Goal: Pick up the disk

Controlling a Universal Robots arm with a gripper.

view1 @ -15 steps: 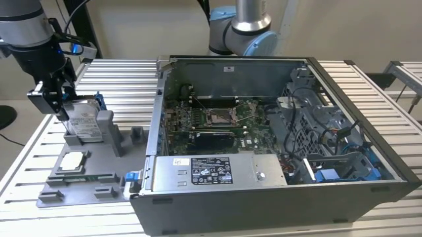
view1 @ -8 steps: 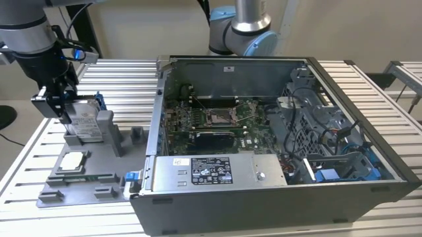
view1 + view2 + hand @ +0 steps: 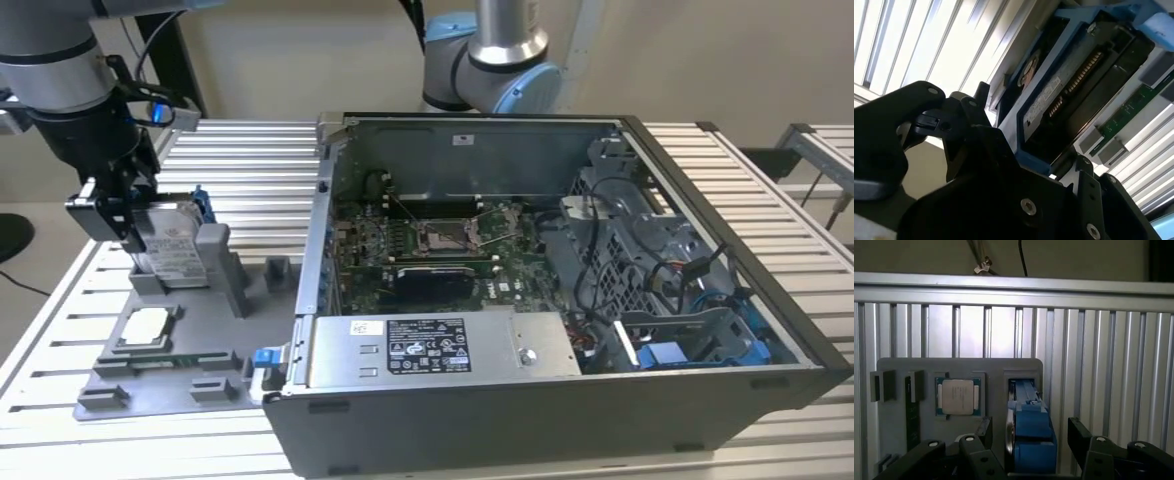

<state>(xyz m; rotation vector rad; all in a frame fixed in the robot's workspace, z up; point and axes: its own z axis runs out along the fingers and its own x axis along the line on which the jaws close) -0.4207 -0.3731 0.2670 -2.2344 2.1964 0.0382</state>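
The disk (image 3: pixel 174 248) stands on edge in a slot of the grey fixture plate (image 3: pixel 200 345) at the exterior view's left, its white label facing outward and its blue bracket along the edges. My gripper (image 3: pixel 140 222) hangs right at it, open. In the first wrist view the disk's blue-edged top (image 3: pixel 1029 432) sits between my two black fingers (image 3: pixel 985 432), with a gap on each side. The second wrist view shows the disk's circuit-board face (image 3: pixel 1064 95) inside the blue frame, close to the gripper body.
A small square CPU chip (image 3: pixel 144 328) lies on the same plate (image 3: pixel 904 365), also seen in the first wrist view (image 3: pixel 958 396). An open computer case (image 3: pixel 534 400) with a power-supply box (image 3: pixel 441 345) takes up the centre. A second arm (image 3: pixel 487 60) stands behind it. The table is slatted metal.
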